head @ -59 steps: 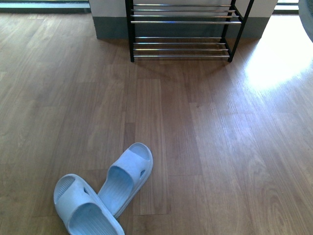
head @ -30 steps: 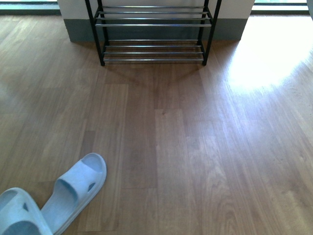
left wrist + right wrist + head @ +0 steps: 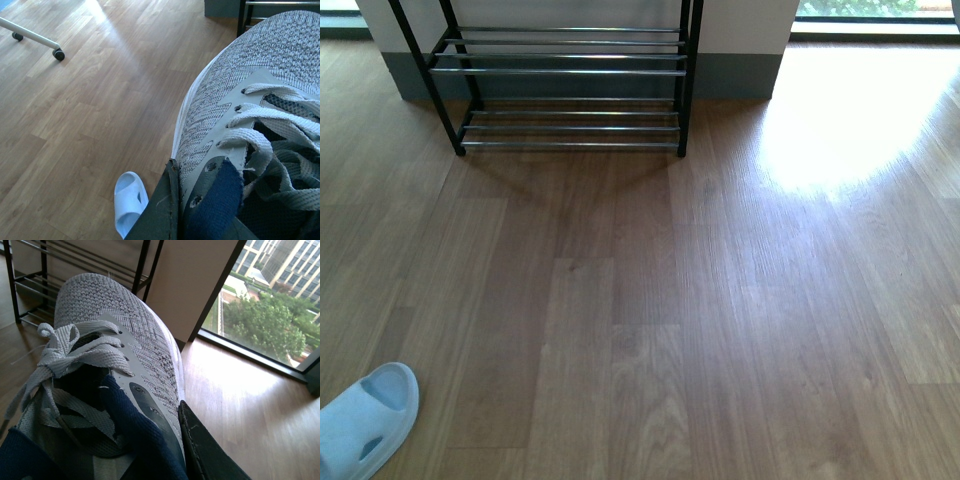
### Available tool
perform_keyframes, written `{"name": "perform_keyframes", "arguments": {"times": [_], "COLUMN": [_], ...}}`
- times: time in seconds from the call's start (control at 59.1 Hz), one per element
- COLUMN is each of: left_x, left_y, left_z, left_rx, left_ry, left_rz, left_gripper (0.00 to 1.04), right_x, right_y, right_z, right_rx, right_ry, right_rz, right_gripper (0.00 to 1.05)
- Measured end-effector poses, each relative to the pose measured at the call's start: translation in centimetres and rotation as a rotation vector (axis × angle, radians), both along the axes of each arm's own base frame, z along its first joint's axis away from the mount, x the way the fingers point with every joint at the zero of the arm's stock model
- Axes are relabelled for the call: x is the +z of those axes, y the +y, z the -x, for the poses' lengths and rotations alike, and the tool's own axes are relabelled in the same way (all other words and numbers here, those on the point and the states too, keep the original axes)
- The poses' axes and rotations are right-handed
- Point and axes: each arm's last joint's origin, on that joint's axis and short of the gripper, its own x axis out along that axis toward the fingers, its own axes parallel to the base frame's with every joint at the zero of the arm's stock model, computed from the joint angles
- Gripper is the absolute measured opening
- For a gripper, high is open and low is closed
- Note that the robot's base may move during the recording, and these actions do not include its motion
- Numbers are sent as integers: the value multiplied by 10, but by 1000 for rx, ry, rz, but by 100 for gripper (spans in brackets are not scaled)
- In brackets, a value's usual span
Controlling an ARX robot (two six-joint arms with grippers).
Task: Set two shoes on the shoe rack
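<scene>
1. One grey knit sneaker (image 3: 240, 75) is clamped at its collar by the left end effector (image 3: 165, 210), its twin sneaker (image 3: 115, 330) by the right end effector (image 3: 200, 450).
2. The shoe rack (image 3: 565, 70) stands upper left of the front view, a pale blue slide (image 3: 365, 415) lower left.
3. Sunlit wood floor (image 3: 720, 300), window (image 3: 260, 305) beyond.
4. Both arms hold the toes toward the rack.

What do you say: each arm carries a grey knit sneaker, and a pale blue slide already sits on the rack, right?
Not quite. The left arm's sneaker and the right arm's sneaker are indeed carried, but the pale blue slide lies on the wooden floor, short of the shoe rack, as the front view shows.
</scene>
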Motion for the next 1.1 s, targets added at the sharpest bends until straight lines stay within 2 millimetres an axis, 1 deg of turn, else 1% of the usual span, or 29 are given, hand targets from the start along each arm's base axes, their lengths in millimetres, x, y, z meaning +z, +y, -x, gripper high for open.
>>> {"name": "perform_keyframes", "arguments": {"times": [0.304, 0.524, 0.795, 0.998, 1.099], "left_x": [0, 0, 0, 0, 0], "left_y": [0, -1, 1, 0, 0], "left_z": [0, 0, 0, 0, 0], "left_rx": [10, -15, 20, -6, -4], "left_ry": [-5, 6, -8, 1, 0], "left_rz": [-6, 8, -13, 6, 5], "left_gripper": [1, 1, 1, 1, 1], "right_x": [0, 0, 0, 0, 0], "right_y": [1, -1, 2, 0, 0], "right_z": [0, 0, 0, 0, 0], "right_rx": [13, -24, 34, -11, -2], "right_ry": [0, 0, 2, 2, 2], "right_rz": [-3, -1, -8, -3, -4], "right_gripper": [1, 1, 1, 1, 1]}}
